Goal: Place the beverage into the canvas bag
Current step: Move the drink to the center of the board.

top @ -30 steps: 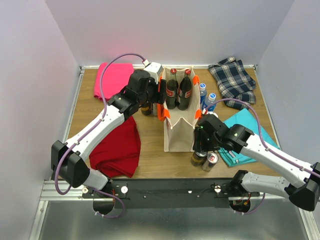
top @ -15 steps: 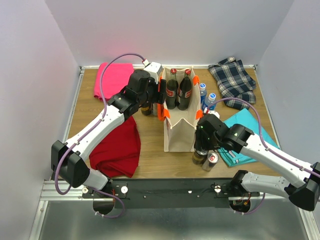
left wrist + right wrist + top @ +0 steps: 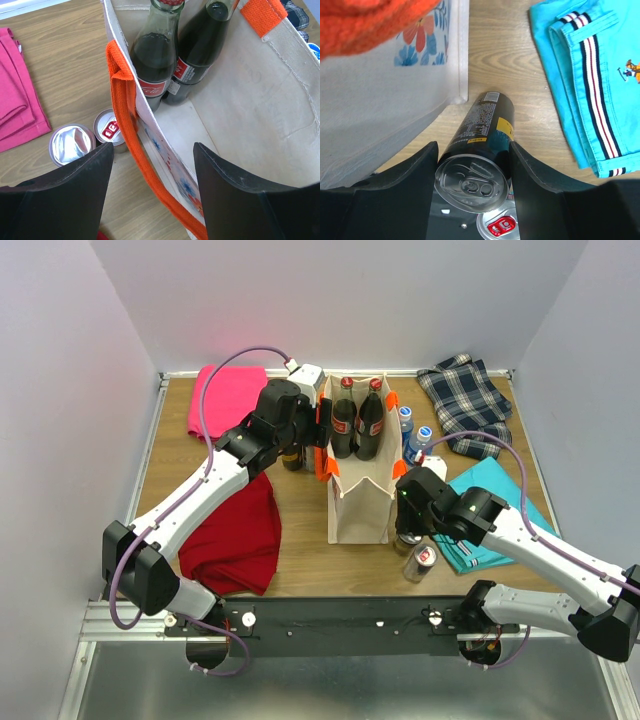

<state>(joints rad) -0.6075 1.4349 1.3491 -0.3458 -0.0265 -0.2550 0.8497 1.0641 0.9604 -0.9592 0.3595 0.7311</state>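
Note:
The cream canvas bag (image 3: 358,490) with orange straps stands mid-table, two cola bottles (image 3: 357,420) in its far end. My left gripper (image 3: 322,435) is open, its jaws straddling the bag's left wall and orange strap (image 3: 131,135) without touching them; the wrist gripper point is (image 3: 152,192). My right gripper (image 3: 408,525) is shut on a black beverage can (image 3: 480,150), held tilted just above the table by the bag's near right corner (image 3: 455,75). The can's silver top faces the wrist camera.
A silver can with a red tab (image 3: 424,560) stands just below the held can. Two more cans (image 3: 85,140) stand left of the bag. Two blue-capped bottles (image 3: 412,435) stand right of it. Teal (image 3: 495,502), plaid (image 3: 465,400), pink (image 3: 222,395) and red (image 3: 238,535) cloths lie around.
My right gripper has lifted the black can off the table from beside the red-tab can and moved it slightly forward and to the right. The left arm has not moved.

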